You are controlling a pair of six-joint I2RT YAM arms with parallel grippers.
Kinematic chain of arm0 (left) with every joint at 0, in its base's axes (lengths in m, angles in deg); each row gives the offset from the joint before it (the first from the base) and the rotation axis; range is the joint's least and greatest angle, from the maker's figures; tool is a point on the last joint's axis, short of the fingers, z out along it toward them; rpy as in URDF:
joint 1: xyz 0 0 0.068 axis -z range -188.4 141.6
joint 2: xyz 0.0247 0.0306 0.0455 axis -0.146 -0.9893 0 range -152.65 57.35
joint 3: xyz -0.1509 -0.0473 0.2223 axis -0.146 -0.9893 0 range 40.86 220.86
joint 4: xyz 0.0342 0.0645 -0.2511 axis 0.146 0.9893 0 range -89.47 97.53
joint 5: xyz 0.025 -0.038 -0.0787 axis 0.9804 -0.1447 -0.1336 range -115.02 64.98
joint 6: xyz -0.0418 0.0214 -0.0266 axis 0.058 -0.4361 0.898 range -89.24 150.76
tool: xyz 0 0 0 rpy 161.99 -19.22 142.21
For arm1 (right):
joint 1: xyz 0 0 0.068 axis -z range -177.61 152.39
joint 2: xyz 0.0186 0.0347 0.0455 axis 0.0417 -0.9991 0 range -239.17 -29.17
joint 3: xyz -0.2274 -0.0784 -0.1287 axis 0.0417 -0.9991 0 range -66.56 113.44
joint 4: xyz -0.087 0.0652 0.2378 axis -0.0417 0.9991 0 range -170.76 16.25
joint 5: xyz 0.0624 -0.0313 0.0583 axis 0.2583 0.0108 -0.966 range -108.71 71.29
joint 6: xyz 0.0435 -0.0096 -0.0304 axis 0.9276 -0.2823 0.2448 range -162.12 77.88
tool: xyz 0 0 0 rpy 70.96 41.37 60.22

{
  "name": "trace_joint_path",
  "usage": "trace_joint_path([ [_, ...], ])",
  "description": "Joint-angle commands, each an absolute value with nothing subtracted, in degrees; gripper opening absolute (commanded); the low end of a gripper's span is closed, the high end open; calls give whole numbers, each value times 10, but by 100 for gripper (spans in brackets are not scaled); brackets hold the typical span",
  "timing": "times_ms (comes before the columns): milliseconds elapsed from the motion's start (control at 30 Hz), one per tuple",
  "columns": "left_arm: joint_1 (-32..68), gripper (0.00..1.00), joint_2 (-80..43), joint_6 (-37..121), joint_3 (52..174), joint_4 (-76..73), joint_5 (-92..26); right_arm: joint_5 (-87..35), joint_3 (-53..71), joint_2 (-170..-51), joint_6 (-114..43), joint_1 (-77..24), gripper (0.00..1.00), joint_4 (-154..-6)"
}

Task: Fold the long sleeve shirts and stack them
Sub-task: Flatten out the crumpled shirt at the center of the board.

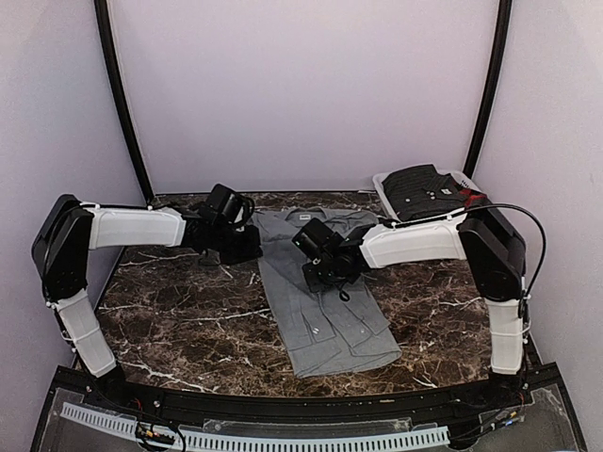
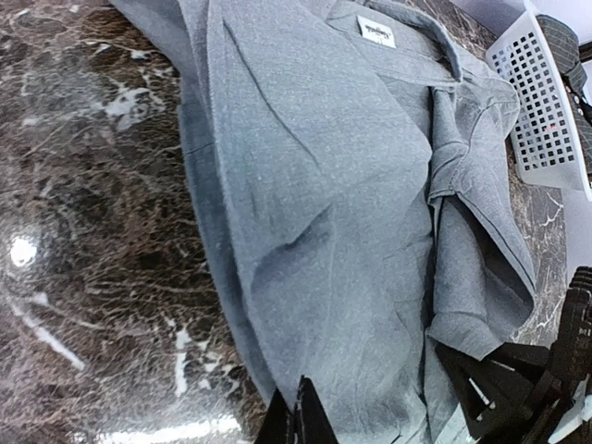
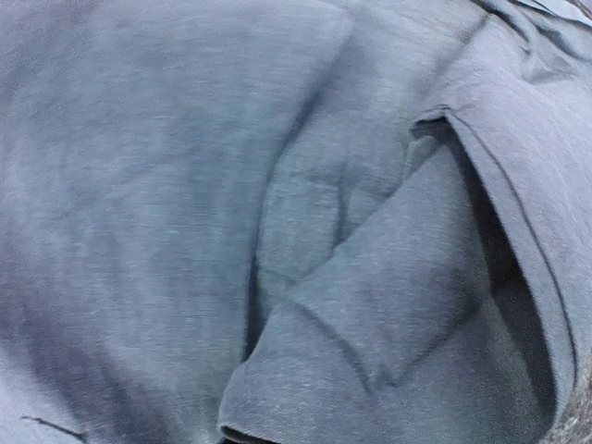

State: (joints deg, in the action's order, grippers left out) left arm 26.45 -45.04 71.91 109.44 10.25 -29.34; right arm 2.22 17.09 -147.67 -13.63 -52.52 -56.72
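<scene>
One long sleeve shirt (image 1: 325, 311), plain grey with a collar and a small white neck label (image 2: 376, 30), lies lengthwise on the marble table (image 1: 179, 311), its sides folded in to make a narrow strip. My left gripper (image 1: 251, 250) sits at the shirt's upper left edge. In the left wrist view its fingers (image 2: 301, 418) are shut on that edge of the shirt (image 2: 324, 185). My right gripper (image 1: 322, 276) is moving low over the shirt's middle, nearly shut. Grey shirt cloth (image 3: 185, 185) with a folded sleeve fills the right wrist view and hides the fingers.
A white slatted basket (image 1: 384, 187) stands at the back right corner, with a dark striped garment (image 1: 424, 186) in it. The same basket (image 2: 546, 102) shows in the left wrist view. Bare marble lies left of the shirt, and the table's near edge runs under the shirt's hem.
</scene>
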Motion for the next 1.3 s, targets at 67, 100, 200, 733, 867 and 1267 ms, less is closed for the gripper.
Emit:
trace_joint_path([
  [67, 216, 0, -357, 703, 1056, 167, -221, 102, 147, -1413, -138, -504, 0, -549],
  [100, 206, 0, -342, 697, 1053, 176, -219, 109, 139, -1400, -139, -498, 0, -544],
  [200, 148, 0, -313, 685, 1037, 195, -215, 126, 113, -1358, -150, -473, 0, -535],
  [733, -132, 0, -362, 602, 1137, 255, -195, 167, 61, -1261, -238, -296, 0, -512],
  [867, -163, 0, -429, 575, 1251, 281, -181, 160, 91, -1267, -266, -268, 0, -517],
  [1267, -168, 0, -621, 524, 1521, 393, -157, 153, 282, -1363, -362, -224, 0, -514],
])
